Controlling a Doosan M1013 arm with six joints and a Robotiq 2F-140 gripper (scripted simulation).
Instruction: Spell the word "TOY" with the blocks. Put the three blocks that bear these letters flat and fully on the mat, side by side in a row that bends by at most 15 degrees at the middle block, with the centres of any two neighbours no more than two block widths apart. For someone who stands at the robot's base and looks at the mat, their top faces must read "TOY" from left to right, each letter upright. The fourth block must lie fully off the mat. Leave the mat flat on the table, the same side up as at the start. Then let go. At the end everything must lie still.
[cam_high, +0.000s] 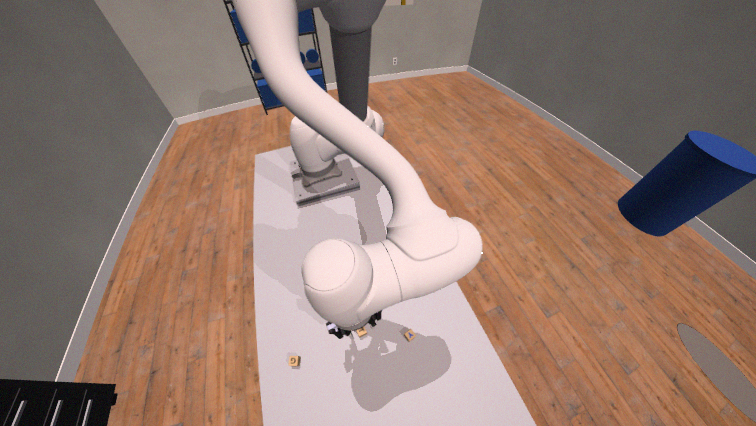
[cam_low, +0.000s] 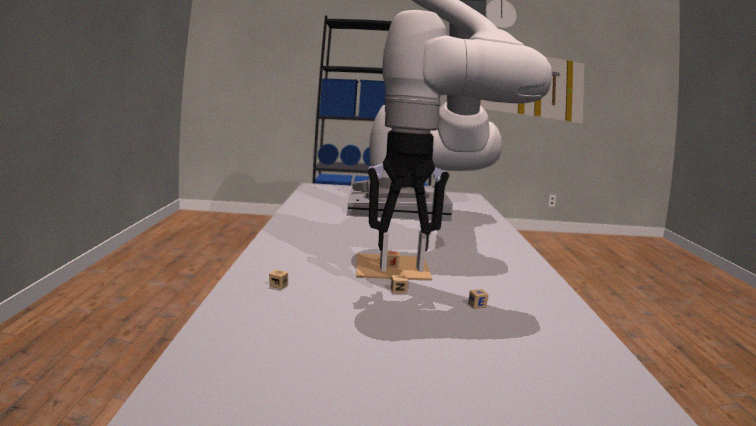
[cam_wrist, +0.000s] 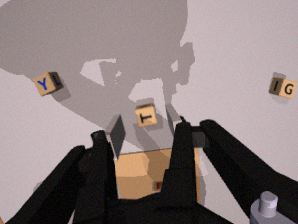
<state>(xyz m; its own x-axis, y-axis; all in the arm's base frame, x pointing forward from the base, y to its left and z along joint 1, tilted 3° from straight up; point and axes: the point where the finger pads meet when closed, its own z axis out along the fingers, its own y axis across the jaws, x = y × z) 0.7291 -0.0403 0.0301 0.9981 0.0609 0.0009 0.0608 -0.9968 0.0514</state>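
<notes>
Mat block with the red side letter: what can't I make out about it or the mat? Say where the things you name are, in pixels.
- Top letter of the mat block (cam_low: 393, 260) (cam_wrist: 158, 185): hidden by the arm (cam_high: 338, 280) (cam_low: 412, 68) in top, mostly by the gripper (cam_high: 355, 323) (cam_low: 403, 268) (cam_wrist: 144, 119) in wrist; too slanted in exterior.
- Mat (cam_low: 367, 268) (cam_wrist: 130, 162): hidden by the arm in top, partly by the gripper in wrist.

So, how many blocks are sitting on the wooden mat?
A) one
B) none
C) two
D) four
A: just the red-letter block is on the mat, while the T block, Y block and G block are on the table.
</notes>
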